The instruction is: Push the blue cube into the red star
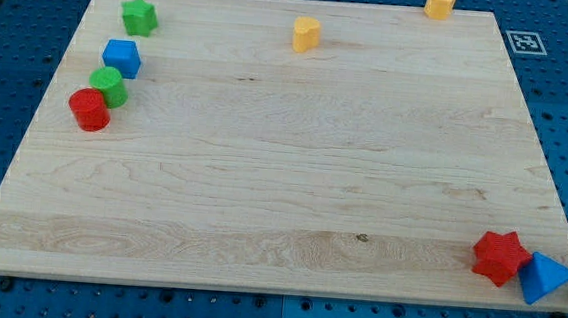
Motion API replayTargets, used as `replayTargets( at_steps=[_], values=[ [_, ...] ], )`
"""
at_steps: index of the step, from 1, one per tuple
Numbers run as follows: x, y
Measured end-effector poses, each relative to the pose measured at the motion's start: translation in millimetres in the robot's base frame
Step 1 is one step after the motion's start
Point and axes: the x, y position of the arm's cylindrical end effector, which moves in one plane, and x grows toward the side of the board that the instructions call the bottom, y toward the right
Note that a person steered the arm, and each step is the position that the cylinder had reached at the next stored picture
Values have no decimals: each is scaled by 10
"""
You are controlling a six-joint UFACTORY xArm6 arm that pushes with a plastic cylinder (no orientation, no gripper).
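Two task blocks sit well apart: blue cube (122, 57) near view's left top, between green star (139, 16) and green cylinder (109, 86); red star (501, 257) at view's bottom right, touching blue triangle (543, 278). Our tip partly showing at view's right edge, just right of blue triangle. Push not yet begun, we judge; next move calls for getting behind cube's upper-left side, then long diagonal shove

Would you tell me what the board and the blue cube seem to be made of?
The board looks like pale wood with a smooth matte finish: grain lines and plank seams show. The blue cube seems moulded plastic or painted wood, uniformly coloured; I cannot tell which. My tip is partly visible at the right edge.
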Motion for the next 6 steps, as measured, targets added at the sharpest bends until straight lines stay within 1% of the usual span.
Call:
replayTargets(
  at_steps=[3,6],
  values=[
    [7,-357],
    [7,-394]
  ],
)
